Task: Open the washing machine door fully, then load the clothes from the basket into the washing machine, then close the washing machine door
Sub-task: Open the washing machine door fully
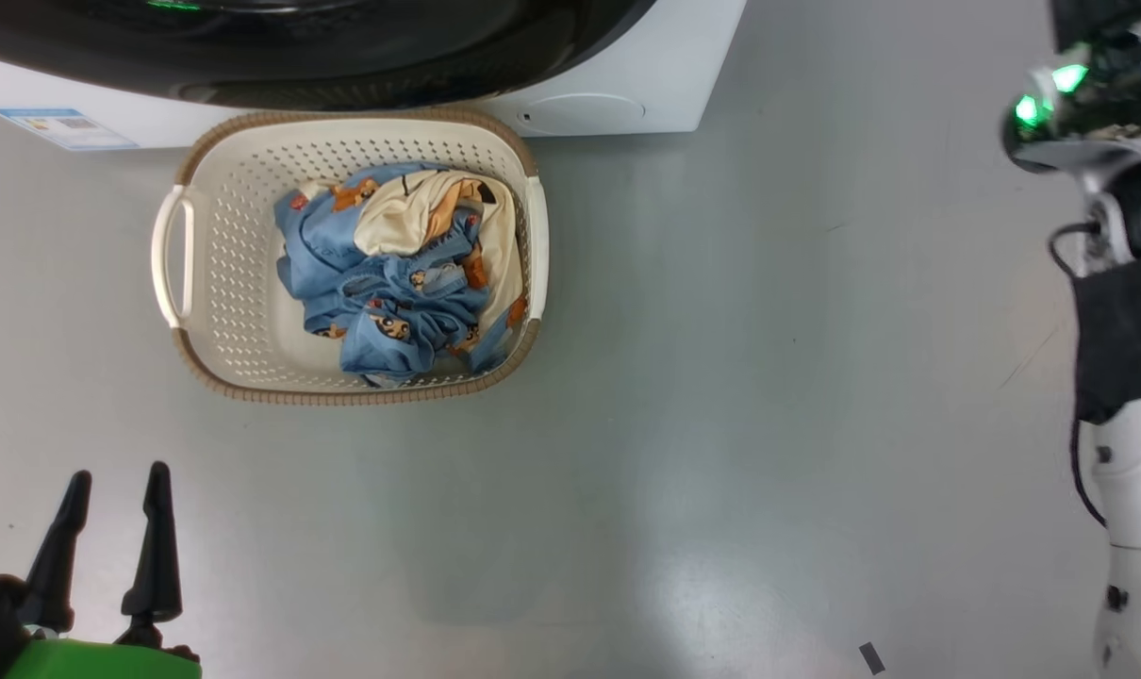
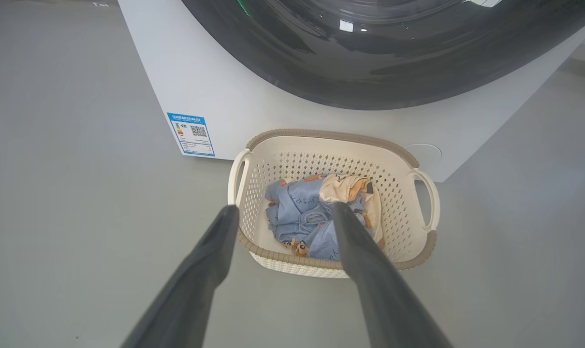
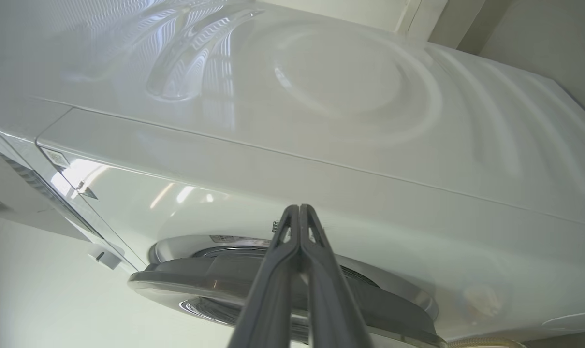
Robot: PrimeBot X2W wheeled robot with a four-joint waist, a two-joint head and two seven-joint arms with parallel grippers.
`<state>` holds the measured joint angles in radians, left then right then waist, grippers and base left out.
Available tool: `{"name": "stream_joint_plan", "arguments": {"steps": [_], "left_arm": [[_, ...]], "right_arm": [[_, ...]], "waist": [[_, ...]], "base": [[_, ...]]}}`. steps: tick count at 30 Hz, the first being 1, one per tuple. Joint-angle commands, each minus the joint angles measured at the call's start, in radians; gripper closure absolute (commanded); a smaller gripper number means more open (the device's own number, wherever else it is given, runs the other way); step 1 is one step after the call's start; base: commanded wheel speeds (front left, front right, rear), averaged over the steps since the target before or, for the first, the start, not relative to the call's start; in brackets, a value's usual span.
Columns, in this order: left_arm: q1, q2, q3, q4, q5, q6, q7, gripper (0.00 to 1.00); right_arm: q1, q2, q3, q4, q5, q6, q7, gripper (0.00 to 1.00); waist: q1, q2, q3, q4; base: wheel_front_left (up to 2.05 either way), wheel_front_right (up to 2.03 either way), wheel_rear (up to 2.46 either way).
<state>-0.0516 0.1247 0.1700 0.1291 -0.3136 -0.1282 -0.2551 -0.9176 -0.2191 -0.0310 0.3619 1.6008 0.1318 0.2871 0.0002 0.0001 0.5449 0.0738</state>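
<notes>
The cream basket [image 1: 231, 283] sits on the floor against the front of the white washing machine [image 1: 627, 85], with the blue and cream clothes [image 1: 391, 283] heaped in it. Above it curves the glossy black washing machine door [image 1: 344, 57]. My left gripper [image 1: 120, 473] hangs open and empty, nearer me than the basket and to its left. In the left wrist view its fingers frame the basket [image 2: 331, 135] and clothes [image 2: 302, 212]. My right gripper [image 3: 299, 208] is shut on nothing and points at the machine [image 3: 350, 121] just above the door's grey edge [image 3: 215, 275]; whether the door is ajar I cannot tell.
Grey floor stretches wide to the right of the basket. My right arm [image 1: 1127, 377] runs down the right edge of the head view. A blue label [image 2: 192, 134] marks the machine's lower corner. A small dark scrap [image 1: 870, 657] lies on the floor.
</notes>
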Motion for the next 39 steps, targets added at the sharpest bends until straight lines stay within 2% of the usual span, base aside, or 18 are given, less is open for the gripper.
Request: {"name": "stream_joint_plan", "arguments": {"steps": [1,15,27,39], "left_arm": [[-0.011,0.023,0.032,-0.019,0.005,-0.003,-0.007,0.00],[-0.026,-0.020,-0.001,0.003,-0.021,-0.003,-0.007,0.00],[-0.038,-0.048,-0.025,0.006,-0.033,-0.003,-0.007,0.00],[-0.047,-0.069,-0.035,0.007,-0.050,-0.003,-0.007,0.00]], "right_arm": [[-0.028,0.018,0.029,-0.038,-0.015,-0.001,0.017,1.00],[-0.128,0.030,0.127,-0.050,-0.062,-0.001,0.051,1.00],[-0.221,0.005,0.185,-0.051,-0.079,-0.001,0.054,1.00],[-0.312,-0.021,0.238,-0.028,-0.080,-0.001,0.061,1.00]], "waist": [[-0.0002,-0.0001,0.002,0.002],[-0.0002,-0.0001,0.035,0.081],[-0.0002,-0.0001,0.071,0.141],[-0.0002,-0.0001,0.132,0.168]], "base": [[0.00,0.00,0.00],[0.00,0.00,0.00],[0.00,0.00,0.00],[0.00,0.00,0.00]]}}
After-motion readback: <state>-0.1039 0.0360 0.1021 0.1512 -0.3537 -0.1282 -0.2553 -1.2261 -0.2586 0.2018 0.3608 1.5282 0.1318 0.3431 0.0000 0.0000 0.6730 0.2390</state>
